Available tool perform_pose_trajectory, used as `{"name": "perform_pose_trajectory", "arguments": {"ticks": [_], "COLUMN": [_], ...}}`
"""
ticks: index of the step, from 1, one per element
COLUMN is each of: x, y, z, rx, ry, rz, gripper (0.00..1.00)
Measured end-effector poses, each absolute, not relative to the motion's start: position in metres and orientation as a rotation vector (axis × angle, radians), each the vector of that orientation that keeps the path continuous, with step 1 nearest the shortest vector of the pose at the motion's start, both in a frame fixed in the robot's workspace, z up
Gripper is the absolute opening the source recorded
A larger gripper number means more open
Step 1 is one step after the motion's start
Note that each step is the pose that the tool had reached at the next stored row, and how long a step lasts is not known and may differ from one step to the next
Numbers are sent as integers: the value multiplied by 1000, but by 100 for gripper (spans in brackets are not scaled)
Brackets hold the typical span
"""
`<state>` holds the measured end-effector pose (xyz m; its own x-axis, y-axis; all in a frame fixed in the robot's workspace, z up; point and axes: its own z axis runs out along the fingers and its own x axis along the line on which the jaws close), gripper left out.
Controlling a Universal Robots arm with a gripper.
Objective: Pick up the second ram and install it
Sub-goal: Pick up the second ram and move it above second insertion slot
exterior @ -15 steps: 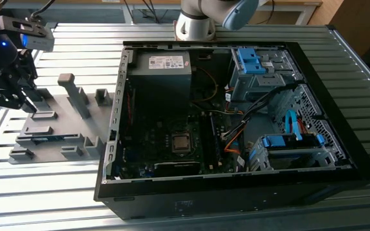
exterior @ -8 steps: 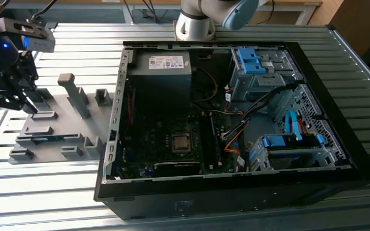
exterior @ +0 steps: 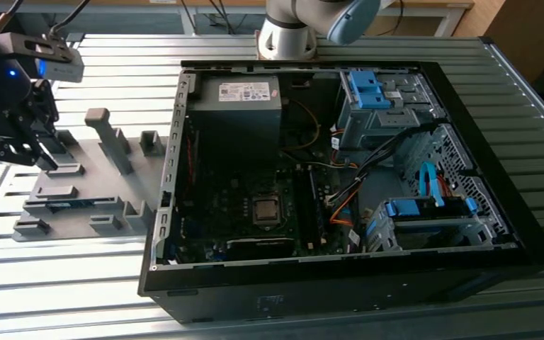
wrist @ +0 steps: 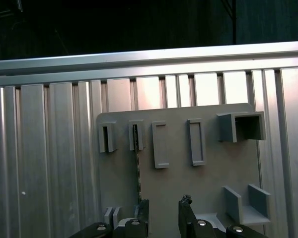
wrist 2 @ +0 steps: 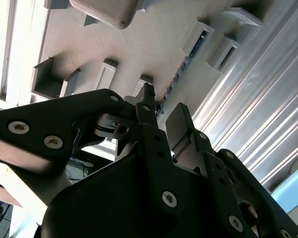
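Jaws apart, gripping nothing, over grey fixture plate (wrist: 216, 183). Second ram (wrist: 137, 171) stands on edge in its slot on the plate, in line with one fingertip (wrist: 144, 213), not clamped. Plate rests on slatted table (wrist: 49, 148). Open computer case (exterior: 300, 297) sits beside the plate, toward the exterior view's right.

A robotics assembly lab, where a robot arm's base (exterior: 286, 35) stands on a ribbed aluminium surface (exterior: 64, 297) beside an opened desktop computer case (exterior: 348, 297) and grey fixture plate (exterior: 83, 205).

A matt grey plastic fixture (wrist: 208, 183) lies on the ribbed, bright brushed-metal table (wrist: 44, 158); the gripper (wrist: 164, 210) is matt black.
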<state>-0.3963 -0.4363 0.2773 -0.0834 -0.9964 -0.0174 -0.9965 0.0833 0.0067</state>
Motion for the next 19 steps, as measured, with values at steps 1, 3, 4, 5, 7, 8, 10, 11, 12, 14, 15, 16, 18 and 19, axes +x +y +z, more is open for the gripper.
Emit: {"name": "perform_pose_trajectory", "arguments": {"ticks": [1, 3, 4, 5, 7, 8, 10, 11, 12, 14, 15, 16, 18, 19], "x": [-396, -396, -396, -396, -396, -396, -396, -396, -396, -396, -396, -396, -396, -396], "y": [-436, -436, -436, -436, -436, -436, -436, -436, -436, -436, -436, -437, -437, -437], "z": [277, 277, 277, 276, 276, 276, 275, 275, 274, 273, 273, 272, 271, 270], "rx": [-2121, -2121, -2121, -2121, -2121, -2121, -2121, -2121, -2121, -2121, -2121, -2122, -2123, -2123], "ry": [2306, 2306, 2306, 2306, 2306, 2306, 2306, 2306, 2306, 2306, 2306, 2307, 2308, 2308], "rz": [26, 26, 26, 26, 26, 26, 26, 26, 26, 26, 27, 28, 29, 31], "gripper": [37, 37, 37, 37, 37, 37, 37, 37, 37, 37, 37, 37, 37, 37]}}
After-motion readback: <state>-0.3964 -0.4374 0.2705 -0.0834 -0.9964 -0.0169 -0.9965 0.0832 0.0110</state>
